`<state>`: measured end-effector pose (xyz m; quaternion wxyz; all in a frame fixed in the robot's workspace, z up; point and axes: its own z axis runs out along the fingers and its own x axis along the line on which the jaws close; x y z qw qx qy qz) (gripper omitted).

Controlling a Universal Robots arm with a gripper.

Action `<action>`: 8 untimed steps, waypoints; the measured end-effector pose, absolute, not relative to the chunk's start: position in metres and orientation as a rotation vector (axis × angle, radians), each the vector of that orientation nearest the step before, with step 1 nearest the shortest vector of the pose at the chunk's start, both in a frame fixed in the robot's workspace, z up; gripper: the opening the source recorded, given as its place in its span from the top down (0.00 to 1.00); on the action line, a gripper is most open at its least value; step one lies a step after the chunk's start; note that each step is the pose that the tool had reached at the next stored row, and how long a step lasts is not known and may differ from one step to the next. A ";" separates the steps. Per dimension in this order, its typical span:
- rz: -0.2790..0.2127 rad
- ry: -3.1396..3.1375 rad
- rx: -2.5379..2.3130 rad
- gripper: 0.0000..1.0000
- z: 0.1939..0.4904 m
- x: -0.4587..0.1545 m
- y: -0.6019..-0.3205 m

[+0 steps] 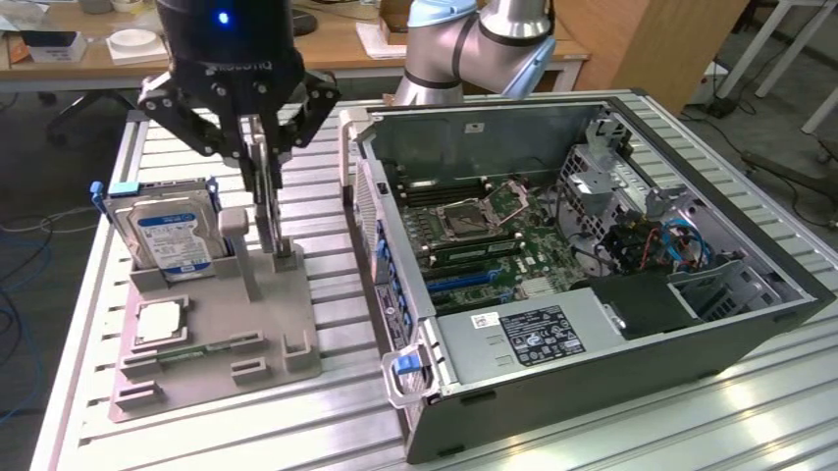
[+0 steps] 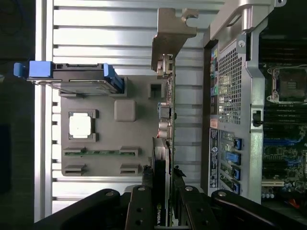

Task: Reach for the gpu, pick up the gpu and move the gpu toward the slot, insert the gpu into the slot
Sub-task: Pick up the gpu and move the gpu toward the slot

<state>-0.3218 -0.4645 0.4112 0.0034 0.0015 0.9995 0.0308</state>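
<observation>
The slatted metal bench [image 1: 733, 412] [image 2: 96, 28] carries everything. An open PC case [image 1: 629, 363] [image 2: 230, 72] lies on its side over the half of the bench at the exterior view's right, its motherboard [image 1: 485, 245] facing up and the empty CPU socket [image 1: 478, 211] [image 2: 290, 86] showing. The arm [image 1: 458, 49] rises beyond the bench's far edge. Its black jaws hang over the other half of the bench and point straight down. A grey tray [image 1: 262, 324] [image 2: 105, 139] lies flat there, between the case and the bench edge at the exterior view's left. A blue-labelled drive [image 1: 164, 231] [image 2: 72, 76] stands upright in a holder at the tray's far end. Just beside it, on the case side, the gpu [image 1: 271, 221] [image 2: 164, 124] hangs on edge, its lower edge clear of the tray's holder. Its metal bracket [image 2: 172, 28] reaches past the tray's far end. The jaws are clenched on the card's upper edge, standing only narrowly apart. The fingers [image 2: 139, 211] press its two faces, and the wrist view looks straight down the thin card between them. Nearer the bench's front edge, a square silver chip [image 1: 157, 322] [image 2: 80, 125] sits flat in its own pocket of the tray. A slim memory stick [image 1: 196, 350] [image 2: 93, 152] lies just in front of the chip.
</observation>
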 end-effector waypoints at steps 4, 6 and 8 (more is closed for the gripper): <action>0.097 3.133 0.005 0.74 0.423 -0.322 -0.465; 0.097 3.133 0.005 0.74 0.430 -0.322 -0.465; 0.097 3.133 0.005 0.74 0.435 -0.322 -0.465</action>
